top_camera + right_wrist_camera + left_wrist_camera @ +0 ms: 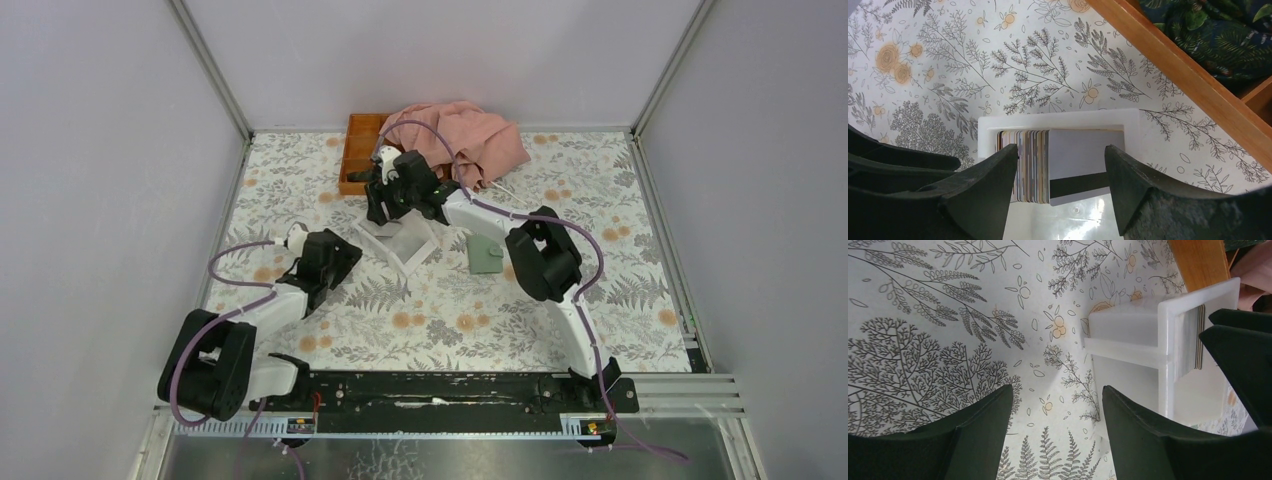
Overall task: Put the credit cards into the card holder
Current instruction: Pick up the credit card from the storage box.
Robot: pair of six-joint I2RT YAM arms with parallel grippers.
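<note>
Pale grey walls close in a desk [600,300] covered with a floral-print cloth. At the upper middle of the top view sit an orange wooden tray [357,150] and a crumpled pink cloth [470,135].

Just below them stands a white rectangular open-topped box [405,245]. The credit cards [1030,165] are in it, small thin cards packed upright on edge against its upper-left wall. The flat grey-green folding card holder [487,256] lies closed on the desk right of centre. It is apart from the box, just beside the right arm's forearm.

The right jaws hang directly over the box and are spread wide, gripping nothing. In the right wrist view the pack's edges run up and down the frame, and one jaw stands at each side of it. Closing would therefore press across the card faces. A greyish card with a dark stripe leans off the pack toward the jaw on the right of that frame, so it looks the easiest to pinch alone.

The left jaws are also released and empty. They hover over bare floral desk to the lower left of the box in the top view. The left wrist view shows the cards only at its upper right.

The right arm is clearly the nearer to the cards and also the nearer to the holder.
</note>
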